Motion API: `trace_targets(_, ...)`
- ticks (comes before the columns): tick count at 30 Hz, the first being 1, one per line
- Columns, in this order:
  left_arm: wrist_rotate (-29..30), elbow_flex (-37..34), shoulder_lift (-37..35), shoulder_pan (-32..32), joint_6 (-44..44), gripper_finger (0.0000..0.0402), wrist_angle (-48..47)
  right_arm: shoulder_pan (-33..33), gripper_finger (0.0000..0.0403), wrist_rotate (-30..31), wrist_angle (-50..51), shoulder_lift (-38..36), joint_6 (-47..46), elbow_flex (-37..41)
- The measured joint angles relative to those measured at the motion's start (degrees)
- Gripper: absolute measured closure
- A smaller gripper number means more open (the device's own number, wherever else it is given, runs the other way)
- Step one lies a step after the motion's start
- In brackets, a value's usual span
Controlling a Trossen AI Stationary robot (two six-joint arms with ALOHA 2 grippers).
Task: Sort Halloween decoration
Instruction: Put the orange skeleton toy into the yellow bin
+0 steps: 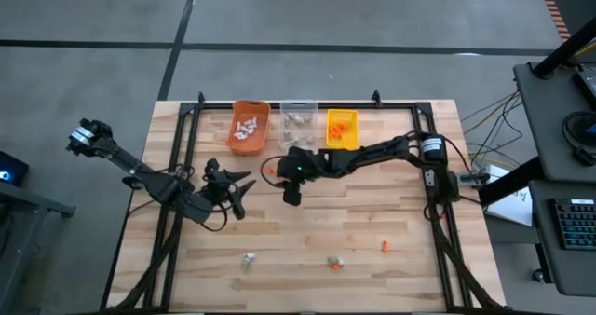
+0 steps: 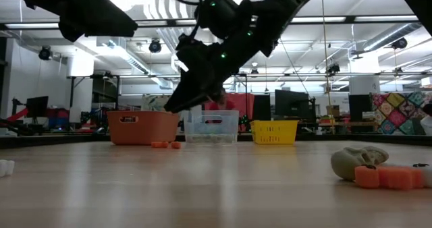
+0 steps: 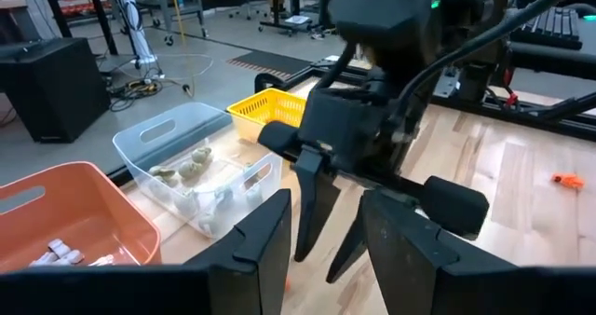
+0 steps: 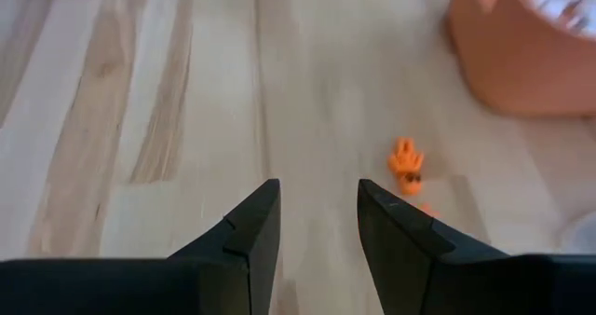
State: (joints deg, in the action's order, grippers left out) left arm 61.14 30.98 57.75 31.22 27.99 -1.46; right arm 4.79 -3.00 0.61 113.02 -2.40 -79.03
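An orange trinket lies on the wood in front of the orange bin, also seen in the high view as the orange trinket. My right gripper is open and hovers over bare table beside that trinket, its open fingers pointing down. My left gripper is open too, just left of it, holding nothing. More trinkets lie near the near edge: a pale one, an orange and grey pair and an orange one. White pieces sit in the orange bin.
Three bins stand in a row at the far edge: orange, clear bin with grey-tan pieces, yellow bin with orange pieces. Black frame rails run along both table sides. The two grippers are close together at mid-table; bare wood lies nearer.
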Motion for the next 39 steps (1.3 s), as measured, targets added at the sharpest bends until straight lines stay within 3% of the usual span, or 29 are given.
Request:
trace_targets(3,0.0,0.0,0.4,0.0,0.1,0.0284,0.1,-0.3,0.0268,3.3,-7.0,-0.8,0.0,4.1)
trace_targets(11,1.2,0.0,1.2,-0.1,0.1,0.0284,0.1,-0.3,0.0275,17.3,-9.6,-0.8,-1.6,7.5)
trace_targets(30,4.4,0.0,1.4,-0.4,-2.0,0.0284,0.1,-0.8,0.0228,16.5,-15.9,7.0,-12.3,7.2)
trace_targets(39,4.4,0.0,1.4,-0.6,-2.3,0.0284,0.1,-0.8,0.0239,18.7,-16.3,10.9,-14.7,4.1)
